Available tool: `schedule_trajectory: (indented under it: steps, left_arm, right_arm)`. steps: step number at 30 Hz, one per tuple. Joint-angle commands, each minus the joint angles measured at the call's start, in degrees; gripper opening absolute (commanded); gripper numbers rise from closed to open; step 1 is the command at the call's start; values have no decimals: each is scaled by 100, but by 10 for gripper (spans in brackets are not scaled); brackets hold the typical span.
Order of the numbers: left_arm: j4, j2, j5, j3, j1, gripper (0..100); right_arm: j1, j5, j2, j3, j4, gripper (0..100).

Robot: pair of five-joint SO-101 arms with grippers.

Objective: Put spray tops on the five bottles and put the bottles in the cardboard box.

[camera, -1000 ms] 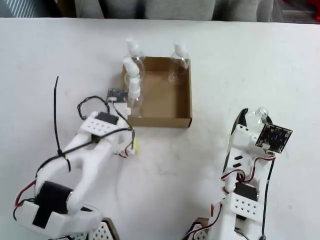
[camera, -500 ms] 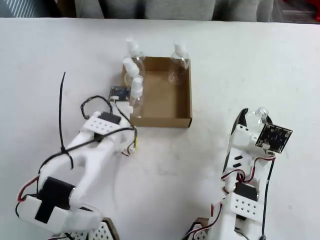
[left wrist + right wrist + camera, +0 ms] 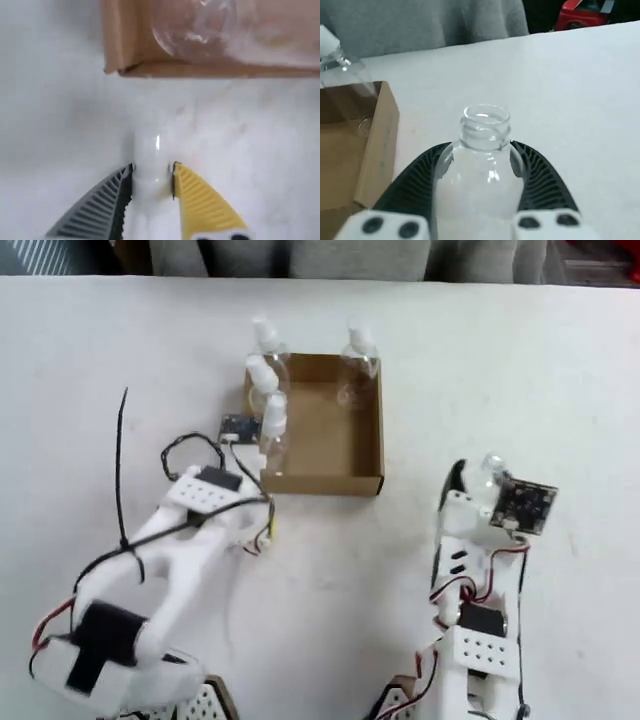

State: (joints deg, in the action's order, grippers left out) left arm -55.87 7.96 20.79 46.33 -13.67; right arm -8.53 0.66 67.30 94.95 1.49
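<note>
Left claw (image 3: 152, 172) pinches one white plastic spray top (image 3: 149, 145) on the white table (image 3: 50, 125); right claw (image 3: 481, 150) clamps one clear uncapped bottle (image 3: 485, 125). Just beyond the left claw, one brown cardboard box (image 3: 320, 482) holds four capped clear bottles (image 3: 272, 435).

The left arm (image 3: 175, 555) is stretched forward and low. Its left hand (image 3: 152, 172) has the grey and yellow fingers (image 3: 197, 200) closed on a white spray top (image 3: 149, 155). The right arm (image 3: 468, 570) points forward, and its right hand (image 3: 481, 147) clasps an upright bottle (image 3: 484, 125).
</note>
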Motion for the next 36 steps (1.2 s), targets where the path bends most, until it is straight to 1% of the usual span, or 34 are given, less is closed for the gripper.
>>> schedule_trajectory:
  steps: [1, 9, 13, 17, 19, 21, 23, 27, 31, 36]
  left_arm:
    - [-53, 1262, -62, 396, -22, 20]
    - [-53, 4497, -53, 1371, 22, 24]
    - [-53, 5903, -18, 1459, 330, 24]
    - [-26, 7046, -53, 1459, 655, 24]
    - [281, 7477, -53, 1459, 804, 24]
    - [703, 7714, -62, 1459, 1042, 24]
    - [1196, 7723, -229, 1451, 1235, 24]
    - [1908, 7574, -545, 1415, 1323, 23]
    - [1987, 7389, -545, 791, 1147, 23]
    - [2022, 6774, -545, -571, 769, 23]
  right_arm:
    - [391, -70, 92, -281, -330, 15]
    - [1464, -62, 92, -1046, -391, 15]
    - [2141, -62, 101, -1345, -453, 15]
    - [2809, -62, 110, -1714, -892, 15]
    - [3037, -35, 268, -1855, -1165, 15]
    - [3266, -26, 620, -1873, -1508, 15]
    - [3521, -26, 1130, -1811, -1991, 15]
    - [3978, -26, 2404, -1477, -2791, 15]
    - [4189, -53, 3582, -756, -2949, 15]
    - [4330, -62, 3424, -396, -2914, 15]
